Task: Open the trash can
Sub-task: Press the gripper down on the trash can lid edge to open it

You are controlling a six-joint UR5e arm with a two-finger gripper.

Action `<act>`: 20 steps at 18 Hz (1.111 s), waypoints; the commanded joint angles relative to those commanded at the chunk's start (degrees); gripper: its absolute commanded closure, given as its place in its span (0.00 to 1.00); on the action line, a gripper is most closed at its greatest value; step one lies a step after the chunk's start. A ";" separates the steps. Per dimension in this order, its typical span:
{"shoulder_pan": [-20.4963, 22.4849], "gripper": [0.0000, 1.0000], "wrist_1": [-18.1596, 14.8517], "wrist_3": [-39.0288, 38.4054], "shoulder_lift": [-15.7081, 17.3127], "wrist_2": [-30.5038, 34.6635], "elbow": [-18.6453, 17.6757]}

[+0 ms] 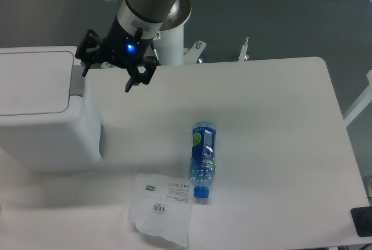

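Note:
The trash can (49, 119) is a large boxy white bin at the left of the table, with a flat white lid (32, 81) lying shut and a grey push-bar strip (77, 79) along its right edge. My gripper (107, 75) hangs open just right of and above the strip, its black fingers (138, 78) spread wide, with one finger near the lid's far right corner. It holds nothing. A blue light glows on the gripper body.
A blue plastic bottle (203, 158) lies on its side in the middle of the white table (273, 122). A clear plastic bag with labels (163, 206) lies near the front edge. The robot's white base column (172, 40) stands behind the table.

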 joint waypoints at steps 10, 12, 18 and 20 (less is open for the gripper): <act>-1.14 0.00 0.53 -1.67 -1.06 0.09 -0.44; -1.14 0.00 0.79 -1.59 -1.06 0.09 -0.70; -1.14 0.00 0.88 -1.41 -1.14 0.26 -0.97; -1.14 0.00 0.79 -1.50 -1.14 0.35 -0.97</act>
